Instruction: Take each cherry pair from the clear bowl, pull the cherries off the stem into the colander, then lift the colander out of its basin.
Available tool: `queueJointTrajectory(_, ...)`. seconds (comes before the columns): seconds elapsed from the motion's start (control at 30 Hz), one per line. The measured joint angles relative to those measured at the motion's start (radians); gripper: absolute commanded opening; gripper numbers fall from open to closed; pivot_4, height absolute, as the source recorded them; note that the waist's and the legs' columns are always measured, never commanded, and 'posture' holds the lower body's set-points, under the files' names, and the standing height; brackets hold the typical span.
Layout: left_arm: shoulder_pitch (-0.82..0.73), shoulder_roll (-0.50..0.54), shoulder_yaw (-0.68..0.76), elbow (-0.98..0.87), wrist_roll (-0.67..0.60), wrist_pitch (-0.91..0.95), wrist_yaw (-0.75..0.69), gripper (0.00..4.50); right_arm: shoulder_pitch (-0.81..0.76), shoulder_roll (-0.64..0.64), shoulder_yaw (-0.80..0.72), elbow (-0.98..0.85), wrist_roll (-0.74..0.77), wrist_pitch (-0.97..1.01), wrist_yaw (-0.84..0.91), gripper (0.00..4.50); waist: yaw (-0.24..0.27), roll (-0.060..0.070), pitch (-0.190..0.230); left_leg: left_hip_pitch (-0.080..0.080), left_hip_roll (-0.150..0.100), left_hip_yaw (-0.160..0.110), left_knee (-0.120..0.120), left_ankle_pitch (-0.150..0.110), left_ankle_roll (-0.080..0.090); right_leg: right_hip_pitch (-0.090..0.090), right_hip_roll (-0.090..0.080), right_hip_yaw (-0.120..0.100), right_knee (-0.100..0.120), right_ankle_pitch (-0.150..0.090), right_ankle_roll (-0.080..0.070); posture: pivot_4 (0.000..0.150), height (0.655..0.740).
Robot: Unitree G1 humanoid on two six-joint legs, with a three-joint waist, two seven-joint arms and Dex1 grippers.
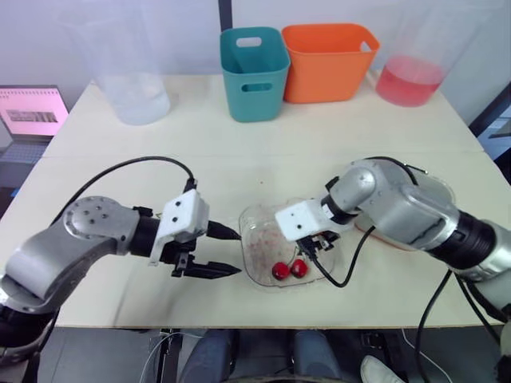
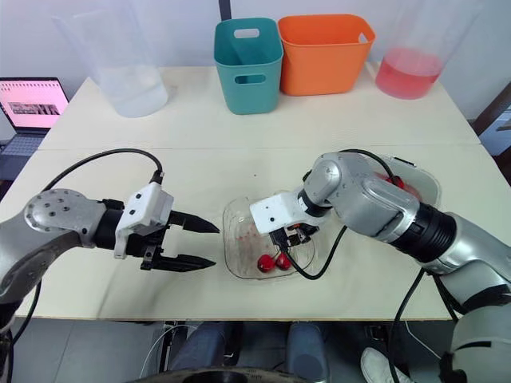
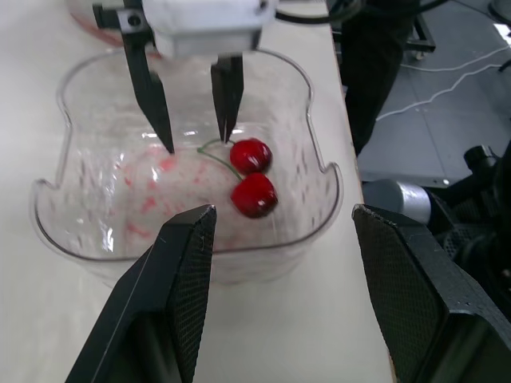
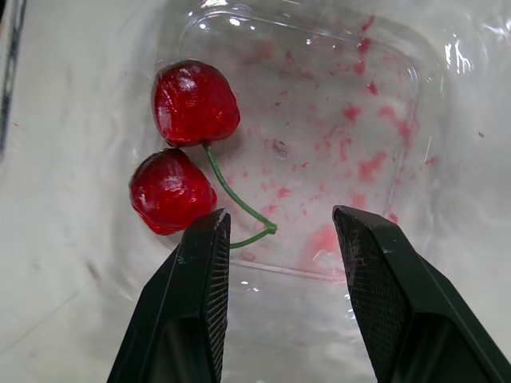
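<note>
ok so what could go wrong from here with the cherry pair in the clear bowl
1. The thin green stem lies flat on the floor of the clear plastic bowl. The open right gripper above it may close on plastic and miss it.
2. Nothing holds the bowl: the open left gripper sits beside it without gripping it, so a push could slide it.

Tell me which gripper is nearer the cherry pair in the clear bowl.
Right. The right gripper hangs open inside the clear bowl, over the stem of the cherry pair; the left gripper is open outside the bowl.
</note>
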Motion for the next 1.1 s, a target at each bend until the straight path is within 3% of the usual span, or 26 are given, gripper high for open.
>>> queueJointTrajectory(0.2,-0.014,-0.015,0.0,-0.005,-0.001,0.006,0.032,2.89,0.006,0.05,0.023,0.038,-0.086,-0.067,0.036,2.19,0.001,0.0,0.0,0.0,0.0,0.0,0.0,0.001,-0.001,0.0,0.0,0.0,0.0,0.0,0.0,0.15,0.74)
queueJointTrajectory(0.3,-0.02,-0.02,0.0,-0.005,-0.006,0.008,0.038,2.89,0.021,0.055,0.025,0.05,-0.132,-0.102,0.053,1.31,0.001,0.0,0.0,0.0,0.0,0.0,0.001,0.001,-0.001,0.0,0.0,0.0,0.0,0.0,0.0,0.15,0.74)
queueJointTrajectory(0.4,-0.036,-0.025,0.0,-0.005,-0.007,0.008,0.044,2.89,0.041,0.07,0.026,0.051,-0.155,-0.116,0.073,0.06,0.001,0.0,0.0,0.0,0.0,0.0,0.001,0.001,-0.001,0.0,0.0,0.0,0.0,0.0,0.0,0.15,0.74)
queueJointTrajectory(0.63,-0.044,-0.035,0.001,0.004,-0.008,0.007,0.056,2.89,0.065,0.102,0.014,0.054,-0.183,-0.128,0.093,0.06,0.0,0.0,0.0,0.0,0.0,-0.001,0.001,0.001,-0.002,0.0,0.001,0.001,0.0,0.0,0.0,0.15,0.74)
queueJointTrajectory(0.87,-0.044,-0.036,0.001,0.017,-0.007,0.005,0.055,2.89,0.045,0.127,-0.105,0.053,-0.153,-0.137,0.099,0.06,0.001,0.0,0.0,0.0,0.0,-0.001,0.001,0.001,-0.002,0.0,0.003,0.002,0.0,0.0,0.0,0.15,0.74)
queueJointTrajectory(1.0,-0.044,-0.036,0.001,0.023,-0.006,0.004,0.054,2.89,0.048,0.126,-0.135,0.035,-0.128,-0.138,0.125,1.33,0.001,0.0,0.0,0.0,0.001,-0.001,0.001,0.001,-0.002,0.0,0.003,0.002,0.0,0.0,0.0,0.15,0.74)
queueJointTrajectory(1.1,-0.044,-0.036,0.001,0.023,-0.006,0.002,0.053,2.89,0.073,0.127,-0.141,0.017,-0.101,-0.117,0.134,2.96,0.001,0.0,0.0,0.0,0.001,-0.001,0.001,0.001,-0.002,0.0,0.003,0.002,0.0,0.0,0.0,0.15,0.74)
